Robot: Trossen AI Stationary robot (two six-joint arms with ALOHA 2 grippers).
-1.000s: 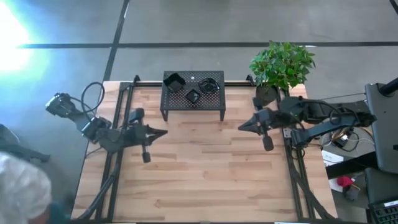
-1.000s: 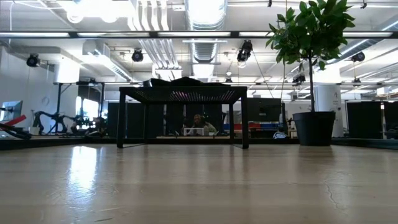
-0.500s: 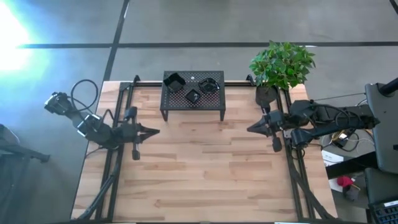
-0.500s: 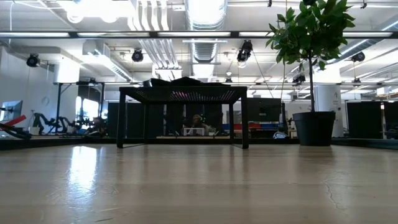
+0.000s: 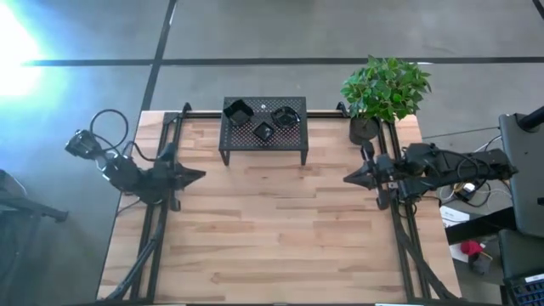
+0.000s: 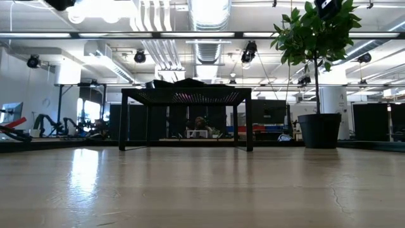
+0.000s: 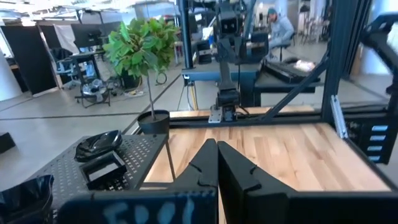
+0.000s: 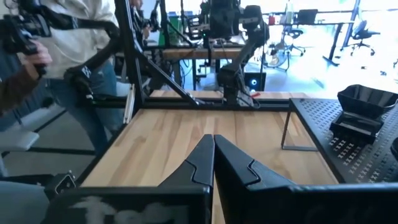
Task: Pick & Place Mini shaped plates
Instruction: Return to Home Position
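Observation:
Three mini shaped plates, small glossy black dishes (image 5: 238, 110) (image 5: 263, 131) (image 5: 286, 116), sit with their bases on the perforated top of a black mesh stand (image 5: 263, 144) at the table's far middle. The left wrist view shows them too (image 7: 98, 143) (image 7: 104, 169) (image 7: 25, 196); the right wrist view shows two (image 8: 367, 99) (image 8: 354, 127). My left gripper (image 5: 201, 175) hovers shut by the table's left edge, pointing level toward the right. My right gripper (image 5: 348, 178) hovers shut by the right edge, pointing left. Both hold nothing and stand well away from the stand.
A leafy plant (image 5: 384, 89) in a black pot (image 5: 364, 129) stands at the far right corner, right of the stand. Bare wooden tabletop (image 5: 272, 229) spreads between the arms and to the near edge. A person (image 8: 37, 50) stands beyond the table's left side.
Both grippers have drawn apart and sunk: the left toward the table's left edge, the right toward the right edge. Both stay shut and hold nothing. The plates and the stand have not moved.

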